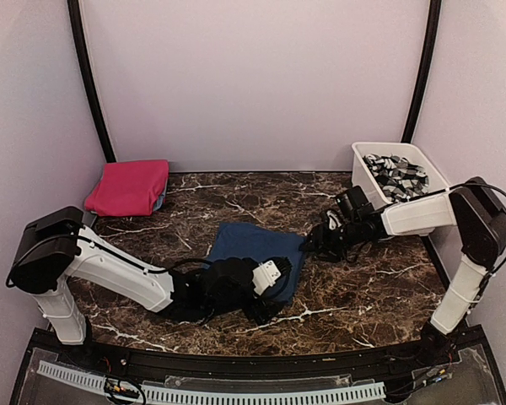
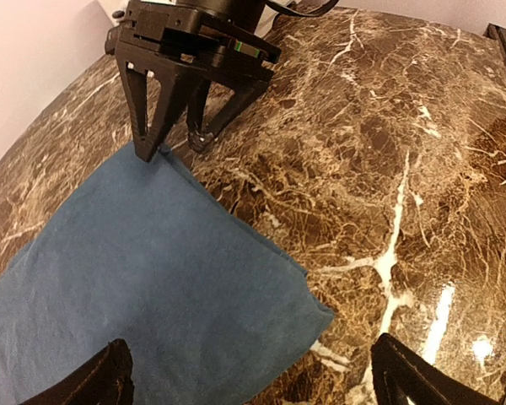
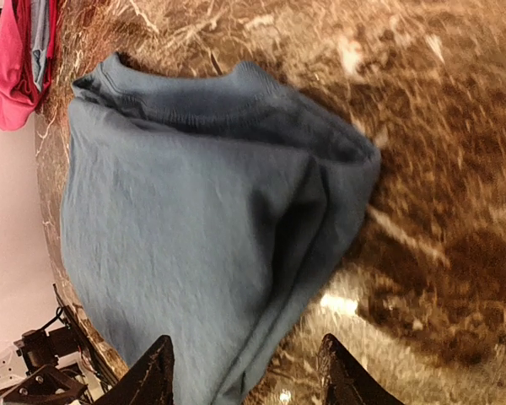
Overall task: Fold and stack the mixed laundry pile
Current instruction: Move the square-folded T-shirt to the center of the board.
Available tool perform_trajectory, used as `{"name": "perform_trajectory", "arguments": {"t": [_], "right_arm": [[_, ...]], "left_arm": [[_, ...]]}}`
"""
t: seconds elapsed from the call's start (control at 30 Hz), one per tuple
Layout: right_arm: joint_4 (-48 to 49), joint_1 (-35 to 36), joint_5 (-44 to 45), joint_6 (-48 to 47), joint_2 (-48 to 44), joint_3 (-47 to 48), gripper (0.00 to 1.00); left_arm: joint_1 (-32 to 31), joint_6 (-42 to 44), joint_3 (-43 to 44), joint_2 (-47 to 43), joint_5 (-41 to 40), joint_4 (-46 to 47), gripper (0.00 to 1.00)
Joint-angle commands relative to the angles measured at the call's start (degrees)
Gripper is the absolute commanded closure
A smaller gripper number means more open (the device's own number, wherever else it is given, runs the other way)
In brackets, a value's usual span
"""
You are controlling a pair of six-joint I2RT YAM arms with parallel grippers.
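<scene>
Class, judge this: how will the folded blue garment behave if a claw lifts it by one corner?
Probably floppy: the blue garment shows soft folds and rumpled edges, so it would likely droop and unfold. It looks thin, so likely light. Pushed, it may bunch rather than slide across the marble table.

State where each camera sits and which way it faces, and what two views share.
Top external: above and behind the bases, looking down on the marble table; both arms show, left pincer and right pincer by the blue garment.
Left wrist: on the left arm, facing across the garment toward the right pincer; own fingertips at the bottom.
Right wrist: on the right arm, facing over the garment toward the pink garment; own fingertips at the bottom.
Shared: both wrist views show the blue garment.
</scene>
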Motion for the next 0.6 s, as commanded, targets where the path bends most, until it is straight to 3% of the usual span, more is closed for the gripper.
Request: {"name": "perform_trajectory", "arguments": {"t": [0.0,0.2,0.4,0.57], "right_arm": [[1.11,-1.07,0.28,-3.57,6.37,6.46,0.45],[4.1,-1.3,-1.48,-3.35,11.91,7.96,0.58],[10.12,-0.42,-3.65,0.5,9.69,2.48,0.65],[14.8,5.81,-2.92,6.43,7.93,-3.2,0.64]], "left_arm": [[2.28,-13.12,-0.48,-2.77,0.12,-4.73,0.02],[11.07,-24.38,-2.39,-3.81,8.2,-6.93,0.06],[16.83,-25.02,-4.51,-2.27,12.21,-7.26,0.07],[22.71,-23.41,-3.73,-0.61,17.32,-8.64,0.07]]}}
